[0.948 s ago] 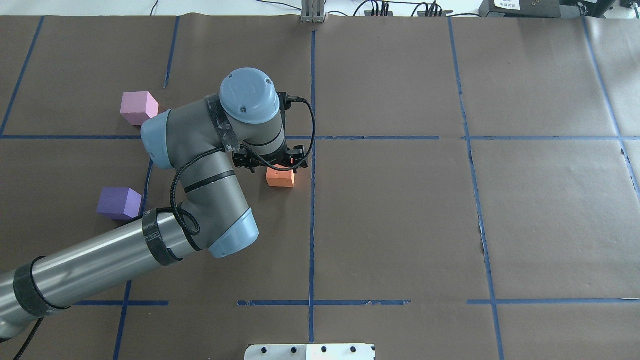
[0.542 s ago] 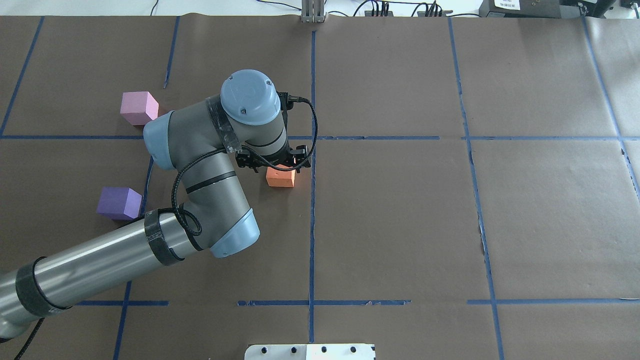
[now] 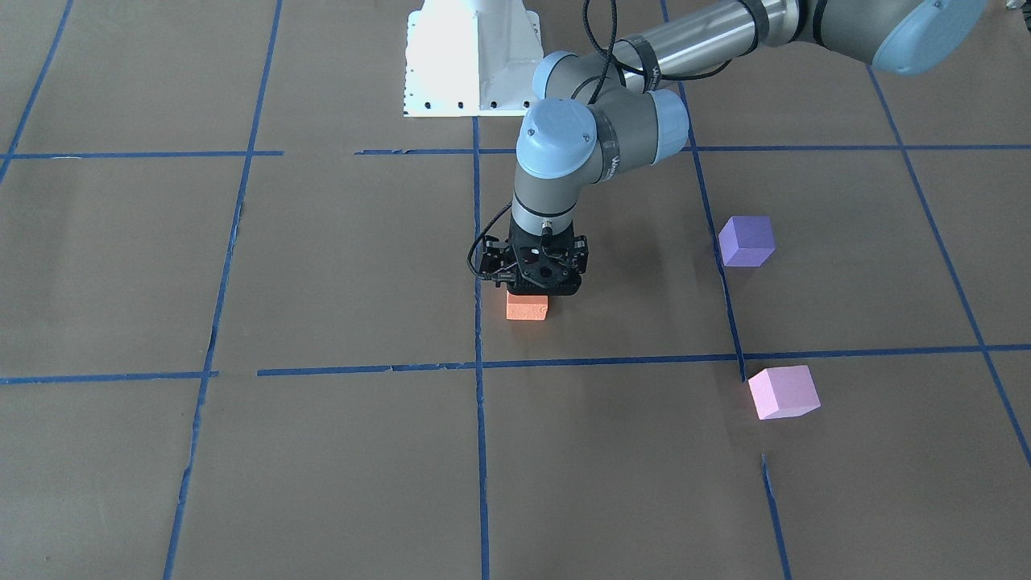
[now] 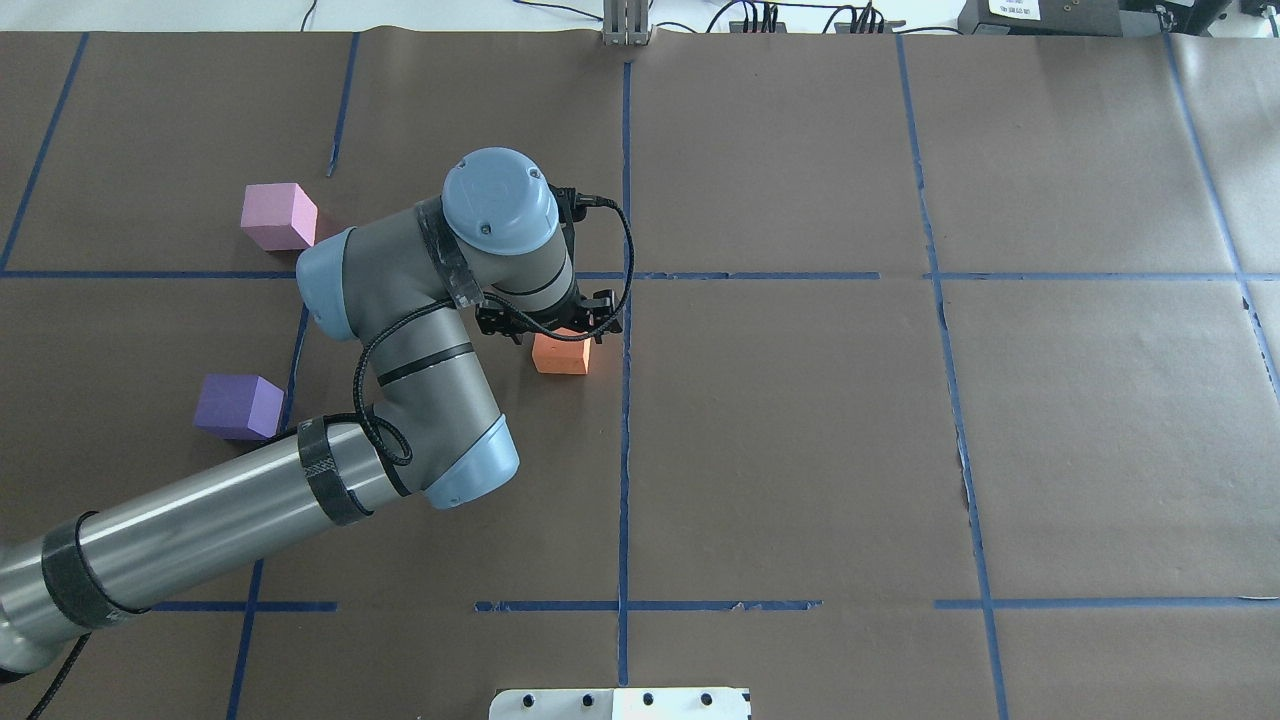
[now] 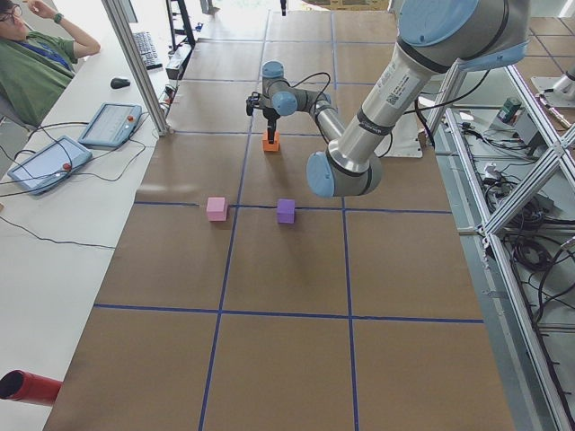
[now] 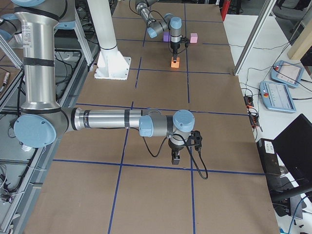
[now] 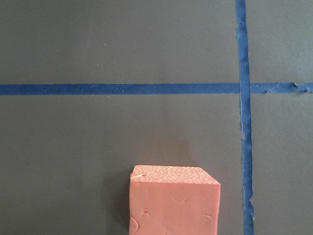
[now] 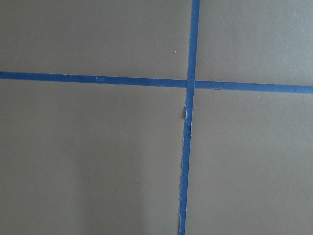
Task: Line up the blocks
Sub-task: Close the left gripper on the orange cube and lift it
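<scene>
The orange block (image 3: 527, 307) rests on the brown paper beside the centre tape line; it also shows in the overhead view (image 4: 560, 356) and low in the left wrist view (image 7: 173, 205). My left gripper (image 3: 529, 293) points straight down right over it, jaws spread and fingertips hidden at the block's top. The violet-purple block (image 4: 238, 406) and the light pink block (image 4: 278, 215) lie apart on the robot's left side. My right gripper (image 6: 175, 158) shows only in the exterior right view, low over bare paper; I cannot tell whether it is open.
Blue tape lines (image 4: 624, 300) divide the brown paper into a grid. The white robot base plate (image 3: 471, 60) stands at the robot's edge of the table. A person (image 5: 36, 67) and tablets (image 5: 108, 124) are beyond the far edge.
My left arm's wrist and elbow have shifted slightly over the orange block. The orange, violet and pink blocks have not moved.
</scene>
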`<state>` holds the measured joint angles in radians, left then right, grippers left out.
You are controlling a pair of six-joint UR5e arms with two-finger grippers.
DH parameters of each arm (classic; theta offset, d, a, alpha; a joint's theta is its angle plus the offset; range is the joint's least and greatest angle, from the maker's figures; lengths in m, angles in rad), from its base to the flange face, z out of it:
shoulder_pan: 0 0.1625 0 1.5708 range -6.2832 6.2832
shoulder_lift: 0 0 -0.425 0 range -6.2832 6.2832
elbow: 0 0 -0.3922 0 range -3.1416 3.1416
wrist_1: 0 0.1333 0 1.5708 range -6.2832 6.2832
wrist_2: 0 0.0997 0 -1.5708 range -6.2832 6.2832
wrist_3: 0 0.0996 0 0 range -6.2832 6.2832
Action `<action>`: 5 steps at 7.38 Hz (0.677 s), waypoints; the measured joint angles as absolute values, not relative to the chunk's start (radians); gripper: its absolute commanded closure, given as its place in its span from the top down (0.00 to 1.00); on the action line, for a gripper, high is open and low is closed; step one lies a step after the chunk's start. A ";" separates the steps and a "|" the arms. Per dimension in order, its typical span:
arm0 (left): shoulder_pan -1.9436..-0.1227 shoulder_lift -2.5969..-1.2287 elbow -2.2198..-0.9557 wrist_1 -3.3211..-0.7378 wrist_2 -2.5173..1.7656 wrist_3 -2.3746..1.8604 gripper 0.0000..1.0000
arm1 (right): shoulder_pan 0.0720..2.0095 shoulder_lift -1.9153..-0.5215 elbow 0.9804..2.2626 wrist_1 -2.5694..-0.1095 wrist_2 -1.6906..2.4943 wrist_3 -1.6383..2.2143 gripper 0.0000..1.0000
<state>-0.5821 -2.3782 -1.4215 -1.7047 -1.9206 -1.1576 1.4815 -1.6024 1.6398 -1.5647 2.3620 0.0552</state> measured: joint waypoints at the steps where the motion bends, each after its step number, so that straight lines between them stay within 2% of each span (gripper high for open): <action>1: -0.582 -2.380 -1.409 -1.714 -1.920 -1.158 1.00 | 1.482 -1.602 1.640 -1.565 2.361 0.055 1.00; 3: -0.582 -2.385 -1.391 -1.720 -1.919 -1.156 0.99 | 1.482 -1.602 1.640 -1.565 2.361 0.055 1.00; 4: -0.581 -2.386 -1.383 -1.723 -1.919 -1.155 0.96 | 1.482 -1.603 1.640 -1.565 2.361 0.055 1.00; 5: -0.581 -2.387 -1.375 -1.728 -1.919 -1.154 0.80 | 1.482 -1.603 1.640 -1.565 2.361 0.055 1.00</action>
